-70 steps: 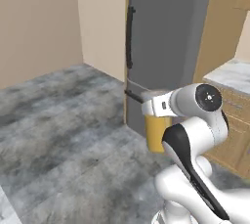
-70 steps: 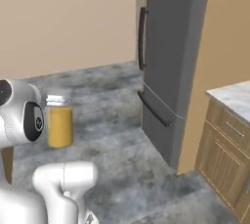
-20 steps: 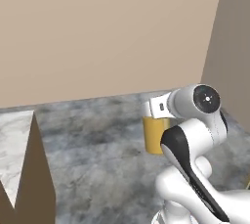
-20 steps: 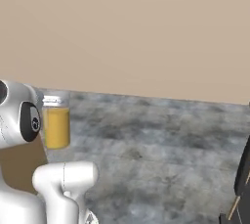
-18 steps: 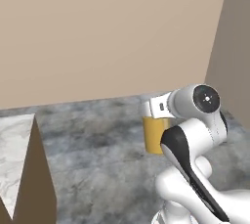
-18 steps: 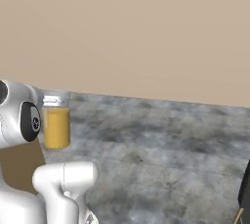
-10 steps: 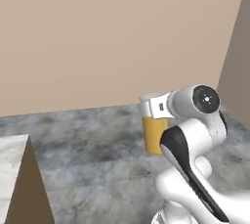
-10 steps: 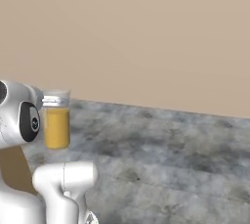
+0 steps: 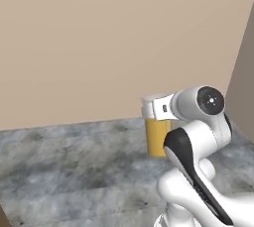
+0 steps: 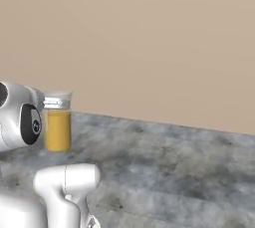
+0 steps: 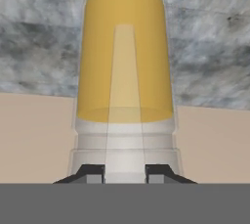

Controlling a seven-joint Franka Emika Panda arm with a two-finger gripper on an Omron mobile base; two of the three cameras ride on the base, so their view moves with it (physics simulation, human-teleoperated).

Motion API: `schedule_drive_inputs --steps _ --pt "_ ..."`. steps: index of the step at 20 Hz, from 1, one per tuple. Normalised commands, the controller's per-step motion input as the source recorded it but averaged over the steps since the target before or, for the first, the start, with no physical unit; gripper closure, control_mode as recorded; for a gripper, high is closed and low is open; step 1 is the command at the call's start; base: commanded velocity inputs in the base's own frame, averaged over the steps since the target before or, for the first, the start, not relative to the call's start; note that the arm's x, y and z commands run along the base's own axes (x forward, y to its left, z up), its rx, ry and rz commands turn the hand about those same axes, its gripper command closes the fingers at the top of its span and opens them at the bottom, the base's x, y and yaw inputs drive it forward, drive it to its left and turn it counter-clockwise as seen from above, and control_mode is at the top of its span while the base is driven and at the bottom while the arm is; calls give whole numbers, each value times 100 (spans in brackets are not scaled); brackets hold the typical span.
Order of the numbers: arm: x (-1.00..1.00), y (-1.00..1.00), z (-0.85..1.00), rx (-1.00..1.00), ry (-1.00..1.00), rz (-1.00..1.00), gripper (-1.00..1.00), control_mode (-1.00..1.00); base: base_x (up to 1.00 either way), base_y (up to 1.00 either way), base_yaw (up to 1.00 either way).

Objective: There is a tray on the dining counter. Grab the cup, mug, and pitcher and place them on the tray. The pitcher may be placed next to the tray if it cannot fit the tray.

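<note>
The pitcher [image 9: 157, 141], clear glass with orange juice in its lower part, hangs above the floor in front of my arm. My gripper [image 11: 125, 171] is shut on the pitcher's [image 11: 125, 61] clear handle, with one dark fingertip on each side of it. From the right base view the pitcher [image 10: 58, 128] shows just beside my white hand. The tray, dining counter, cup and mug are out of view.
A plain tan wall [image 9: 99, 42] stands ahead over a mottled grey floor [image 10: 174, 172]. A darker grey-brown panel edge [image 9: 245, 77] rises at the far right of the left base view.
The whole picture has swung sideways as the base turned; the tan panel with the marble top slid out at the lower left. The pitcher stays held in the same place before the arm.
</note>
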Motion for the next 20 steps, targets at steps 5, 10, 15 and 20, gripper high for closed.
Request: schedule_drive_inputs --steps 5,10,15,20 --pt "0 0 0 0 0 0 100 100 98 -33 12" --pt "0 0 0 0 0 0 100 100 90 -43 32" --pt "0 0 0 0 0 0 100 100 45 -44 40" --pt "0 0 0 0 0 0 100 100 35 -33 47"
